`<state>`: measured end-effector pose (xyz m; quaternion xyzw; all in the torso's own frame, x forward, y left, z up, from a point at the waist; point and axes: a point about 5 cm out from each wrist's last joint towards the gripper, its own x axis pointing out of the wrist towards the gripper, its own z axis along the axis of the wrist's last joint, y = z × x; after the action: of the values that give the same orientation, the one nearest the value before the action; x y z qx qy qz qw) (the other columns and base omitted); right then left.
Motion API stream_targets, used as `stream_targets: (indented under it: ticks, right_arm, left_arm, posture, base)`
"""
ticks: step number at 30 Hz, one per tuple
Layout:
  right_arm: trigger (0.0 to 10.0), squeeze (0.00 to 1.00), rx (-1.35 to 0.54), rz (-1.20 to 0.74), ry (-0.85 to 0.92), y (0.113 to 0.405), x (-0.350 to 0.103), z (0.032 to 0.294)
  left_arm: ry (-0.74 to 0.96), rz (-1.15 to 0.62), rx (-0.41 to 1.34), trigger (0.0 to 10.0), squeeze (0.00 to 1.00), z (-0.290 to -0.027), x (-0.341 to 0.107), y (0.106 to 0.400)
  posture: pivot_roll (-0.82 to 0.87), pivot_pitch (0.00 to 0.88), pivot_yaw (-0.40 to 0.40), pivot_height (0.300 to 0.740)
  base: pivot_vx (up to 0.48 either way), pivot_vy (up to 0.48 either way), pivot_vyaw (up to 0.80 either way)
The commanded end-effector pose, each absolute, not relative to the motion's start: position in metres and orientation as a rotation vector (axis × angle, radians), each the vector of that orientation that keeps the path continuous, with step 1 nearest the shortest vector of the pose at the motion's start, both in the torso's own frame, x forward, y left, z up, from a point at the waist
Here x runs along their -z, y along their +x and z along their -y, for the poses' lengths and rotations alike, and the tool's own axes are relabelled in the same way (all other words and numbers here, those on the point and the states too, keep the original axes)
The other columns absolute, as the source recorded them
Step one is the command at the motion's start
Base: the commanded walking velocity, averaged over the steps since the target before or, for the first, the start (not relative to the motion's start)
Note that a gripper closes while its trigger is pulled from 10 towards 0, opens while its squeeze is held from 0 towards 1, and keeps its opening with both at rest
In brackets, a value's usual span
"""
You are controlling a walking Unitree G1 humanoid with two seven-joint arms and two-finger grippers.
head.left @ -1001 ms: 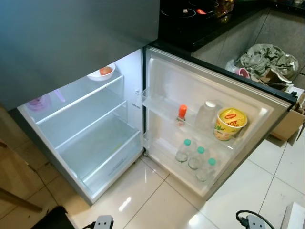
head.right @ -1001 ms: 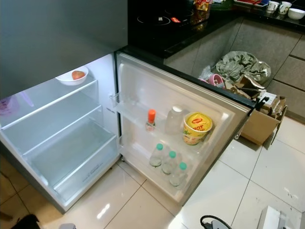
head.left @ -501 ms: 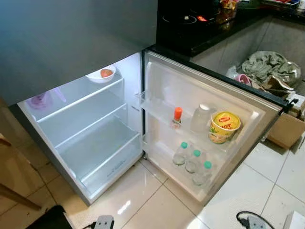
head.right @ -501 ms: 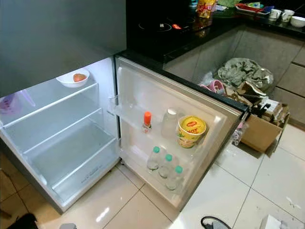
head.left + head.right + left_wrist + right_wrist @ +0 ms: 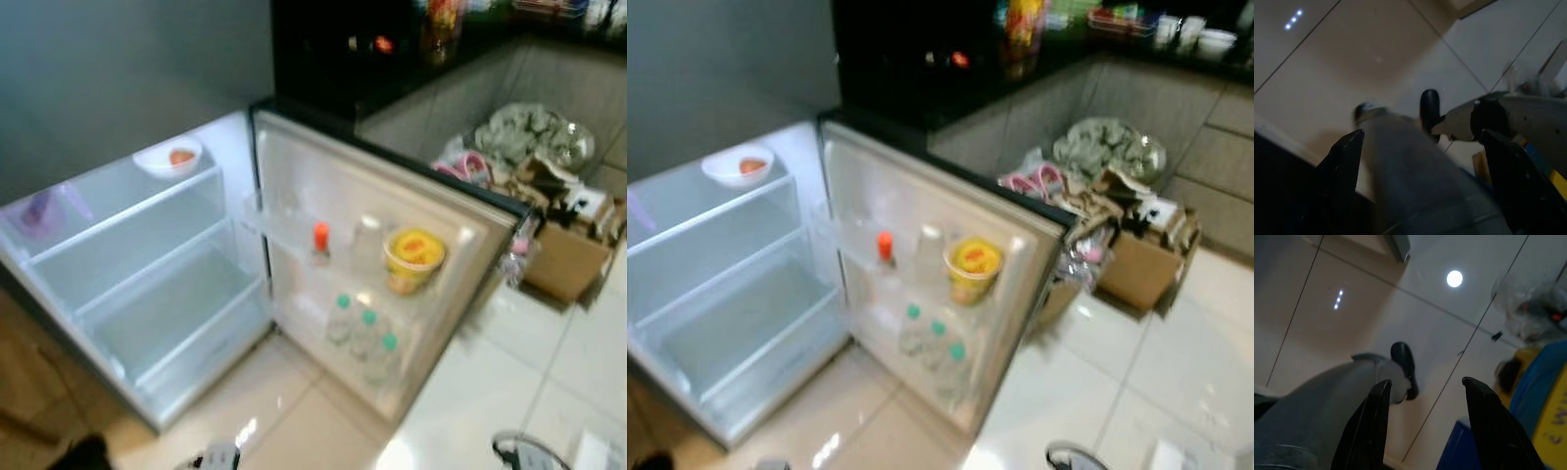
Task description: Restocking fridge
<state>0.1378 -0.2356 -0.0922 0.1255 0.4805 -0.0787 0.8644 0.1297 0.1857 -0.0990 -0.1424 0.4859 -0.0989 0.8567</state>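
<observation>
The fridge (image 5: 147, 304) stands open, its lit shelves mostly bare. A white bowl (image 5: 168, 157) with an orange fruit sits on the top shelf, with a purple item (image 5: 39, 208) further left. The door's upper rack (image 5: 294, 230) carries an orange-capped bottle (image 5: 320, 240), a clear jar (image 5: 364, 240) and a yellow tub (image 5: 414, 257). Three green-capped water bottles (image 5: 362, 331) stand in the lower rack. My left gripper (image 5: 1422, 134) and right gripper (image 5: 1426, 381) hang low over the floor tiles, both open and holding nothing.
Right of the door lie a cardboard box (image 5: 568, 264) and a heap of bags and wrapping (image 5: 529, 137) against grey cabinets. A black counter (image 5: 372, 49) runs behind the fridge. A cable (image 5: 519, 448) on my own arm shows above the glossy white tiles.
The whole picture has slid left and gone blurry, so the camera is turning right. Nothing in the fridge or its door has moved.
</observation>
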Motion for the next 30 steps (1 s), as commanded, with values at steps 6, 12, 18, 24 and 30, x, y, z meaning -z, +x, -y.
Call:
stream_targets:
  ticks: [6,12,18,24,30]
  right_arm:
    - [10.0,0.00,0.228,-0.953,0.289,0.143,0.087,0.246]
    - [10.0,0.00,0.330,-0.782,0.325,0.172,0.065,0.274]
    - [0.0,0.00,0.377,-0.351,0.441,0.235,-0.003,0.322]
    - [0.0,0.00,0.348,-0.265,0.462,0.250,-0.020,0.327]
    - [0.0,0.00,0.144,-0.036,0.503,0.297,-0.070,0.315]
  left_arm:
    - [-0.313,-1.052,0.186,10.0,0.00,-0.185,0.102,0.121]
    - [-0.314,-1.051,0.184,10.0,0.00,-0.186,0.102,0.121]
    - [-0.316,-1.050,0.178,10.0,0.00,-0.187,0.102,0.121]
    - [-0.317,-1.050,0.177,10.0,0.00,-0.187,0.102,0.121]
    - [-0.324,-1.049,0.173,10.0,0.00,-0.185,0.103,0.120]
  posture:
    - [-0.07,0.063,-0.043,0.740]
    - [-0.07,0.066,-0.044,0.740]
    - [-0.07,0.067,-0.043,0.740]
    - [-0.07,0.067,-0.043,0.740]
    - [-0.07,0.068,-0.047,0.740]
  base:
    - [0.000,-0.067,0.00]
    - [0.000,0.000,0.00]
    - [0.000,0.000,0.00]
    - [0.000,0.000,0.00]
    - [0.000,0.000,0.00]
